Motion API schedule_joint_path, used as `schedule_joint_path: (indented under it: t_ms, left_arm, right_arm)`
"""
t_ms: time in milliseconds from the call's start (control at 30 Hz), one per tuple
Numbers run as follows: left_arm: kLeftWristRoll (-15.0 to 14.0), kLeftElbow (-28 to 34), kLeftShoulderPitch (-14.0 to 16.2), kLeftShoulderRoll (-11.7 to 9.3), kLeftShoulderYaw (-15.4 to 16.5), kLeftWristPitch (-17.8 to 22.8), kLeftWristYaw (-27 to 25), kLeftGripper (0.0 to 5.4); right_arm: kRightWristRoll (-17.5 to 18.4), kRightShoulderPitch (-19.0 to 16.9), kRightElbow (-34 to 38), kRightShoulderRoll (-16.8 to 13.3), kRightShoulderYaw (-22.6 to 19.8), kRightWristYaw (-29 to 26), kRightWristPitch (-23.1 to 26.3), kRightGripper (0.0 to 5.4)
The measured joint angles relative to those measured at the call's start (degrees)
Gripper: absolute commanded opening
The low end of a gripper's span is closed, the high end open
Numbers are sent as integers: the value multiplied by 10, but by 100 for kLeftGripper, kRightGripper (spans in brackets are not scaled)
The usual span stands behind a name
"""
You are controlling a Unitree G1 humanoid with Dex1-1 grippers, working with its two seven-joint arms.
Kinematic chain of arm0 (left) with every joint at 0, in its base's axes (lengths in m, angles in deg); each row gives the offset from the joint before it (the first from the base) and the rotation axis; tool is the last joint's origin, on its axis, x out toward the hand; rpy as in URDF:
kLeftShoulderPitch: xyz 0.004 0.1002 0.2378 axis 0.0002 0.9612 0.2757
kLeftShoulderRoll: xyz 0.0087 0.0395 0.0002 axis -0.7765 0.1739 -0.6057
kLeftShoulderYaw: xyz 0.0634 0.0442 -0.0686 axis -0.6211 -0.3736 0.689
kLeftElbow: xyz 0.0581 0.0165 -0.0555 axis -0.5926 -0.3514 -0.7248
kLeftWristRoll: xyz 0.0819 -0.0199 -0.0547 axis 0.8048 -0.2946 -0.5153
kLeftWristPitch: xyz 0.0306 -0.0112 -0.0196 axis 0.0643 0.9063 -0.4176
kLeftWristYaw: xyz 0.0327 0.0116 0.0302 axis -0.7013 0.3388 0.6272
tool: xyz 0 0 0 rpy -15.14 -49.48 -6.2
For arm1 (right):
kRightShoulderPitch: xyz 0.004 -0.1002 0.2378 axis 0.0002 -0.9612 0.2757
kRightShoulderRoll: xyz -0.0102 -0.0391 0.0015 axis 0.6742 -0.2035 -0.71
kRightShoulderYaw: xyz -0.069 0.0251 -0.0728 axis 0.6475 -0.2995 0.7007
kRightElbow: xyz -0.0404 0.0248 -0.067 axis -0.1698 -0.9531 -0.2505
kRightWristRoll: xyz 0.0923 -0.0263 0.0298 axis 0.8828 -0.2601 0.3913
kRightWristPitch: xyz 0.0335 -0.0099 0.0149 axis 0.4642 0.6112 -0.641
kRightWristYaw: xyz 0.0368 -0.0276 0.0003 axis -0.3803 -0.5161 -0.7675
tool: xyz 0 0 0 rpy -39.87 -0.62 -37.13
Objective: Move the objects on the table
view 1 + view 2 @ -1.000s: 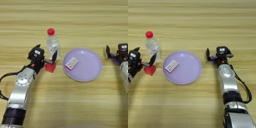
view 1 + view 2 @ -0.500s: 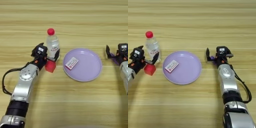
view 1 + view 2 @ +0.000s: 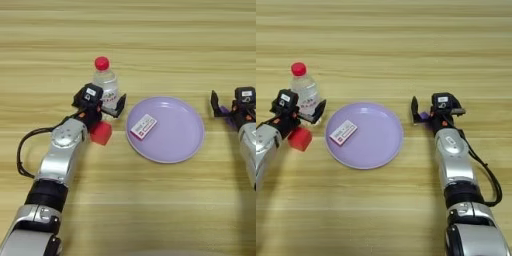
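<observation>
A clear water bottle (image 3: 104, 80) with a red cap stands upright on the wooden table (image 3: 128, 40). My left gripper (image 3: 106, 106) is at the bottle's lower part, open. One black finger (image 3: 120, 104) shows just right of the label, and the other is hidden. A small red cube (image 3: 101, 133) lies on the table just below that gripper, free of it. My right gripper (image 3: 432, 113) rests open on the table right of the plate. A small purple bar (image 3: 424, 116) lies between its fingers (image 3: 414, 107).
A round purple plate (image 3: 172, 145) sits mid-table between the two arms. A small white and pink packet (image 3: 143, 126) lies on its left part. The left forearm (image 3: 60, 160) runs down to the lower left.
My left gripper has moved right and away from me, from beside the red cube up to the bottle's base. The cube, the plate and the right arm have stayed put.
</observation>
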Motion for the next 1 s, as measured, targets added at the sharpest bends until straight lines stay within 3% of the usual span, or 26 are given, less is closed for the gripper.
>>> schedule_joint_path:
  t_ms: [167, 433, 1000]
  left_arm:
    - [-1, -56, -23, 3, 11, -19, 2, 537]
    - [-6, -93, -41, 8, 26, -30, 8, 537]
    - [-12, -128, -55, 23, 51, -80, -9, 374]
  right_arm:
    - [-1, 0, 0, 2, 1, 1, 0, 540]
    - [-1, 0, 0, 2, 2, 1, 0, 540]
    - [-1, 0, 2, 2, 3, 1, 0, 540]
